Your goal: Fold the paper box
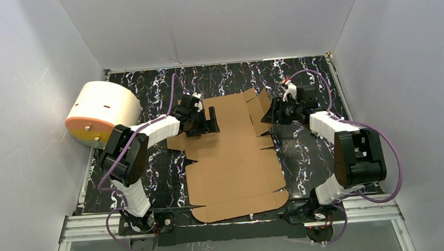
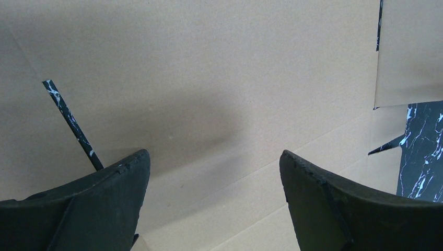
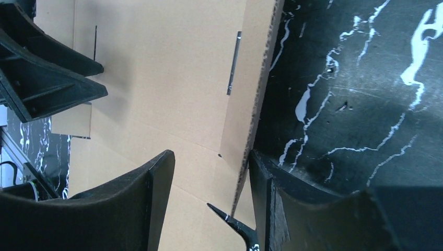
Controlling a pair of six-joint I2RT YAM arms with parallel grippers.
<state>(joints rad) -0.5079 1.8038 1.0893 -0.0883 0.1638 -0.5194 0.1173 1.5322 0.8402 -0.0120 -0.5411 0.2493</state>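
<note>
The paper box [image 1: 233, 160] is a brown die-cut cardboard sheet lying mostly flat on the black marbled table [image 1: 304, 79]. Its far right flap [image 1: 259, 108] is lifted off the table. My left gripper [image 1: 211, 121] hovers open over the sheet's far left part; in the left wrist view, bare cardboard [image 2: 209, 78] lies between its spread fingers [image 2: 214, 162]. My right gripper [image 1: 267, 114] straddles the raised flap [image 3: 245, 104]. The flap's edge rests against one finger, and a gap separates it from the other [image 3: 211, 162]. The left gripper's fingers [image 3: 47, 68] show at the far side.
A cream-white cylinder with an orange face [image 1: 105, 109] lies at the table's far left, close to the left arm. Grey walls enclose the table on three sides. The metal rail with the arm bases [image 1: 231, 218] runs along the near edge.
</note>
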